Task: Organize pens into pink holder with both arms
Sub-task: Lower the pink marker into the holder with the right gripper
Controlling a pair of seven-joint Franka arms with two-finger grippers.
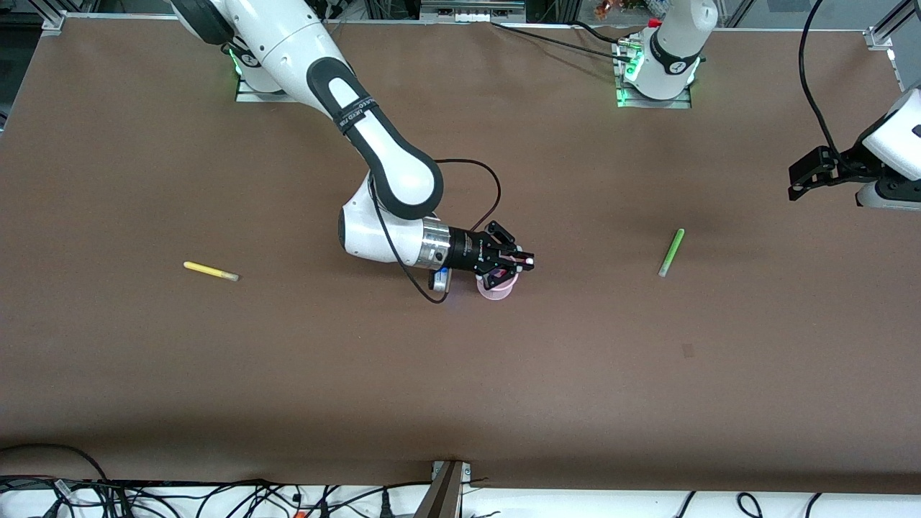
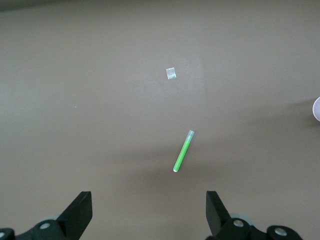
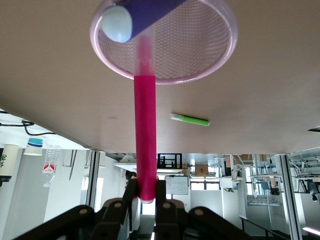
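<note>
The pink holder (image 1: 496,288) stands near the middle of the worktop, with 1 dark purple pen (image 3: 142,12) already leaning inside it. My right gripper (image 1: 512,263) hangs over the holder, fingers clamped on the magenta pen (image 3: 145,135), whose pale tip reaches over the rim. To finish this step well, I judge I should keep the pen centred on the mouth, clear of the purple one, lower it, and only then release.

The green pen (image 1: 670,252) lies toward the left arm's end, the yellow pen (image 1: 209,271) toward the right arm's end, each well apart from the holder. The left gripper (image 2: 149,212) waits high over the worktop at its own end, fingers spread wide, holding nothing.

From the front, the right gripper hides most of the holder, so I cannot tell how deep the magenta tip sits.
</note>
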